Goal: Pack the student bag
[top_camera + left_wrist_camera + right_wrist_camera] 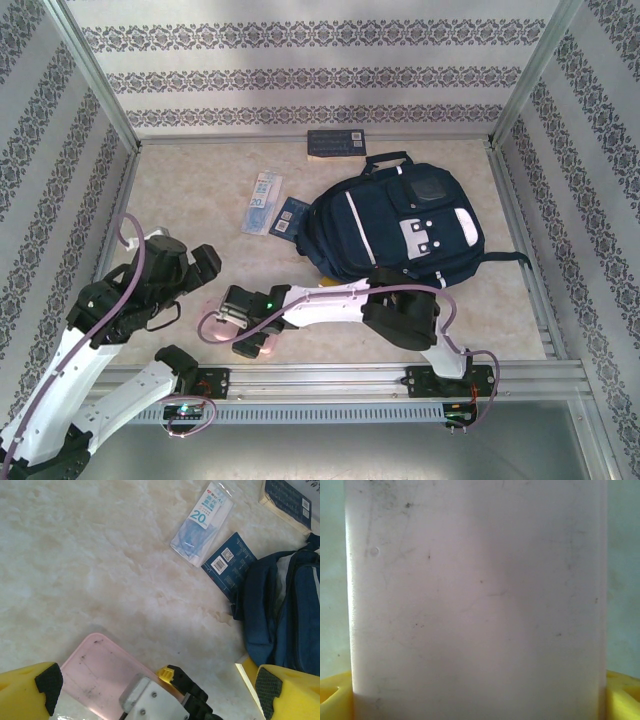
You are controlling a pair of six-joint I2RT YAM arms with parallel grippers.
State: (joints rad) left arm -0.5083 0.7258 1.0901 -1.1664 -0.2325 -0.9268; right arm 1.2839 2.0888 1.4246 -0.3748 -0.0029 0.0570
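Note:
The student bag (400, 225) is a navy backpack that lies flat at the back right of the table; its edge (295, 615) shows in the left wrist view. A pale pink flat case (214, 328) lies near the front, left of centre. My right gripper (245, 325) reaches left over the case. Its yellow fingers (335, 700) lie against both long sides of the pink case (480, 595), with no gap showing. My left gripper (208, 268) hovers open just left of it and looks down on the pink case (97, 670) and the right gripper (165, 695).
A clear pack of blue masks (262, 200) and a dark blue booklet (290, 215) lie just left of the bag. A dark book (336, 143) leans at the back wall. Metal rails and patterned walls bound the table on all sides.

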